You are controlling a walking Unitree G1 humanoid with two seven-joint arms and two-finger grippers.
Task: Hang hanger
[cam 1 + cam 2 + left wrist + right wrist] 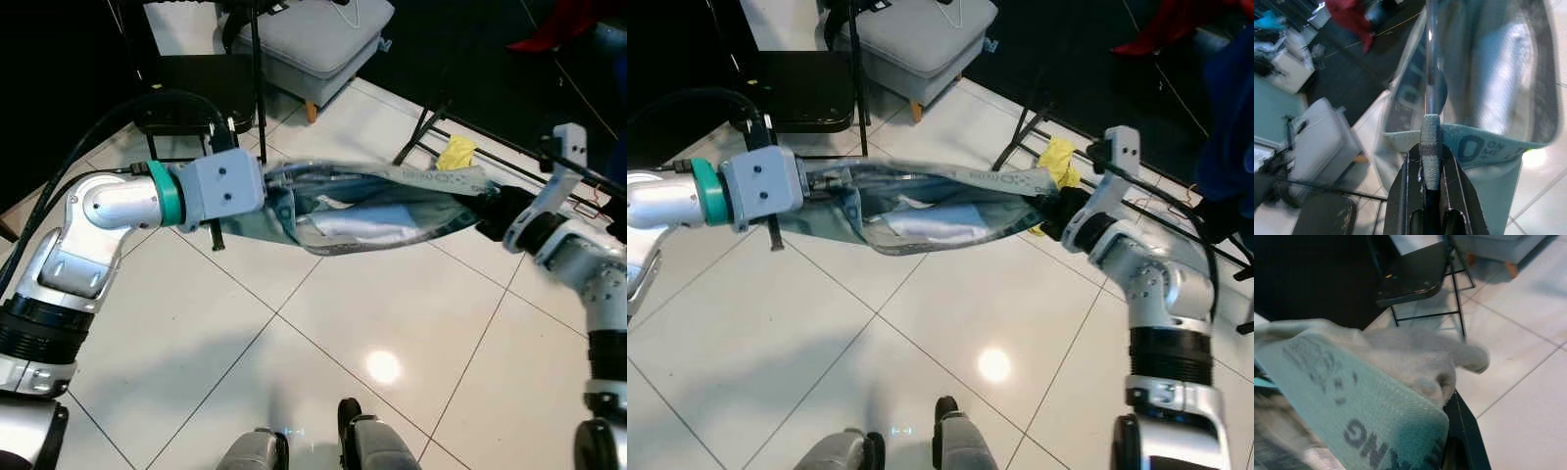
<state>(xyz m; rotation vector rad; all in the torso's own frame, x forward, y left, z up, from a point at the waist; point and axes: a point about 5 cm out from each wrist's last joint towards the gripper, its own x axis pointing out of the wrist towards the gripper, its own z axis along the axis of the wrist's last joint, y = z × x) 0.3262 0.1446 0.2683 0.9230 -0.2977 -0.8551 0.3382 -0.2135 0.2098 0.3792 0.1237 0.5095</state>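
A pale teal-grey garment [372,211] with a printed waistband hangs stretched over the floor between my two arms. My left gripper [1431,164] is shut on a fold of its band. A shiny metal rod [1431,58] runs on from the fingers inside the cloth. In the head views the grey wrist block [220,191] hides those fingers. My right gripper [1055,215] is shut on the garment's other end, where bunched cloth [1415,362] covers most of its black fingers [1464,431].
Behind the garment stand a black folding chair [196,88] and a grey footstool [304,39]. Black rack bars [509,157] and a yellow cloth [456,152] lie to the right rear. White floor tiles [323,333] spread below.
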